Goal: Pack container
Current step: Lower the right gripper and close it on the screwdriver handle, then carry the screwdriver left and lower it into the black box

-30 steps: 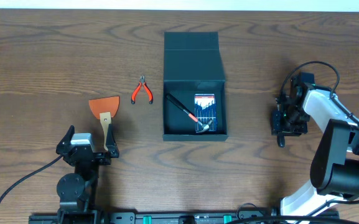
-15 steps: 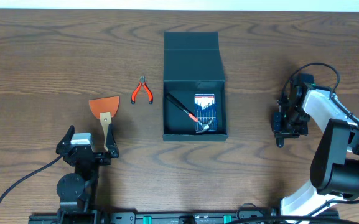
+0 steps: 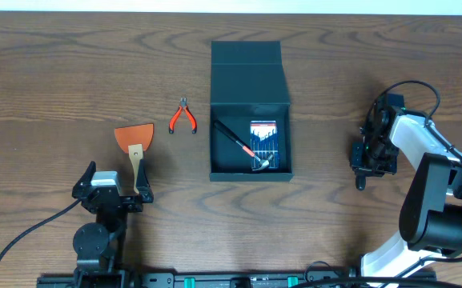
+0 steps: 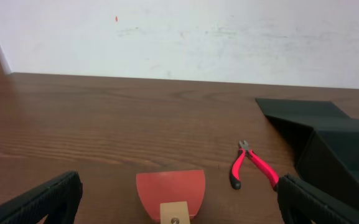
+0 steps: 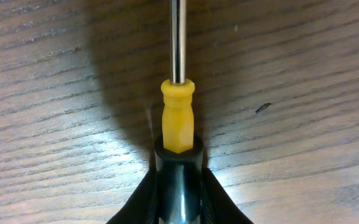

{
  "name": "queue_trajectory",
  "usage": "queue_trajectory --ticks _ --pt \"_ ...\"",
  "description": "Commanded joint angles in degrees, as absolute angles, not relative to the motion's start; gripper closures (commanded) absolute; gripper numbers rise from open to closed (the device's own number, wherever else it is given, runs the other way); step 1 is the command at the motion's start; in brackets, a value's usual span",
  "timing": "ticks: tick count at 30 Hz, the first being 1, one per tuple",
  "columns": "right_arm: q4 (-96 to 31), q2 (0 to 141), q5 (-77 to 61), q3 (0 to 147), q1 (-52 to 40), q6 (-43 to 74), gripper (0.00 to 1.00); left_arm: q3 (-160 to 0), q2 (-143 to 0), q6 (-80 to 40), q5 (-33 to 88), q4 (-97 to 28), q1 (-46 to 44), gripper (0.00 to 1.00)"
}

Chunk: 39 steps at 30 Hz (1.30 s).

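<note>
The right pincer [image 5: 178,186] is clamped on a yellow-and-black-handled steel screwdriver [image 5: 178,118] low at the brown wooden tabletop [image 5: 291,93]; the left pincer [image 4: 178,194] stands wide apart.

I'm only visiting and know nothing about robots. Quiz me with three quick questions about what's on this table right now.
1. True or false: the red pliers lie inside the container.
2. What does the right gripper hold? A) a screwdriver B) a spoon C) nothing
3. Fill in the blank: the jaws of the left gripper stand ____.

Key: 1 false, they lie on the table beside it; 2 A; 3 open.
</note>
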<state>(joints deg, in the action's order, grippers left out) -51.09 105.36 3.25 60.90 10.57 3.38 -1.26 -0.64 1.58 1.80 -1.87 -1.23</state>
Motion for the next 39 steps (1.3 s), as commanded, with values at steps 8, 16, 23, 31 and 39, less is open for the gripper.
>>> queue_trajectory --ticks 8,16,23,31,39 --pt "-53.65 106.72 2.76 65.17 10.09 4.69 0.99 -0.25 -0.62 2.35 1.52 -3.95 -1.08 0.01" --pt "-55.16 106.72 2.72 65.47 10.07 4.69 0.99 -0.23 -0.62 2.35 1.52 -3.95 -1.08 0.02" --pt "-56.95 106.72 0.75 68.27 8.88 4.69 0.99 -0.25 -0.62 2.35 1.52 -3.95 -1.08 0.01" --pt "-64.14 106.72 0.80 79.88 3.95 4.69 0.99 -0.25 -0.62 2.35 1.52 -3.97 -1.08 0.01" --pt "-70.15 106.72 0.73 91.20 -5.23 6.46 0.99 -0.25 -0.62 2.35 1.52 -3.95 -1.08 0.01"
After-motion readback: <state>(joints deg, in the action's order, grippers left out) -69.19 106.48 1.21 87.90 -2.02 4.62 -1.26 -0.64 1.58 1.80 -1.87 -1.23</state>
